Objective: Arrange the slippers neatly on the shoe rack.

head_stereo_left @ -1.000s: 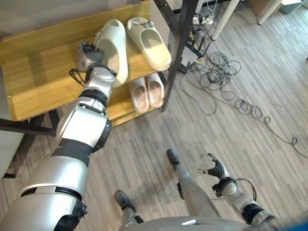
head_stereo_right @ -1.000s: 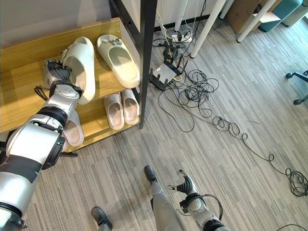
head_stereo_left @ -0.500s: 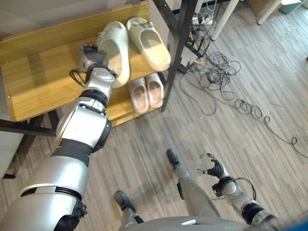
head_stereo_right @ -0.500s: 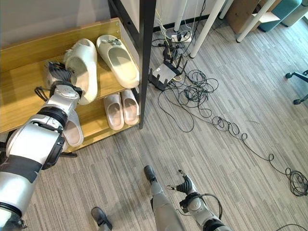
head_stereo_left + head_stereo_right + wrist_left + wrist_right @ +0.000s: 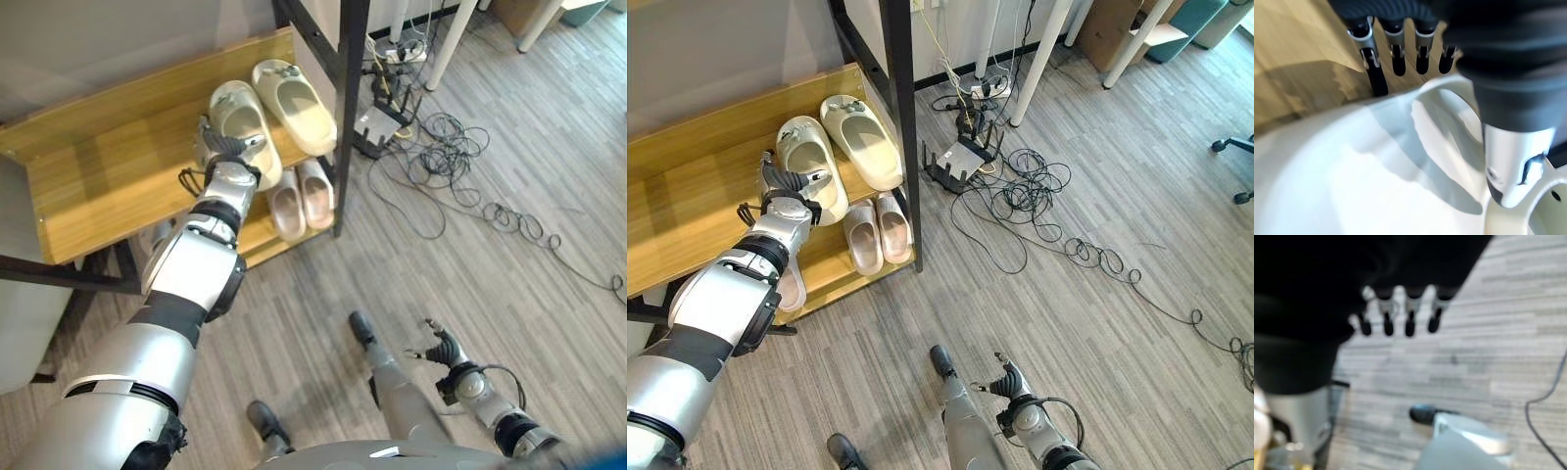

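Since the head camera has swung a little over the last second, I ignore the shift of the whole scene and judge only the slipper against its neighbour. The cream foam slipper (image 5: pixel 233 110), which a second ago was tipped up on its edge in the left hand (image 5: pixel 227 157), now lies flat, sole down, on the top board of the yellow wooden shoe rack (image 5: pixel 98 181). It sits just beside the matching cream slipper (image 5: pixel 296 100), which is at its 3 o'clock. By my reading the placing is essentially done, and what remains is perhaps a small nudge to square the pair.

My left wrist view shows the fingers (image 5: pixel 1378 73) down the outside of the heel wall and the thumb inside the shoe, but the hand is open around the heel rim rather than pinching it. The right hand (image 5: pixel 446 350) hangs low at 5 o'clock in the head view, fingers loosely spread and holding nothing.

The slipper's long axis runs from about 11 o'clock to 5 o'clock, toe toward the wall at the back of the shelf and heel toward the front edge and my hand. Its mate lies on nearly the same line, so the two look close to parallel. A small pale pink pair (image 5: pixel 300 194) sits on the lower shelf at about 5 o'clock from them.
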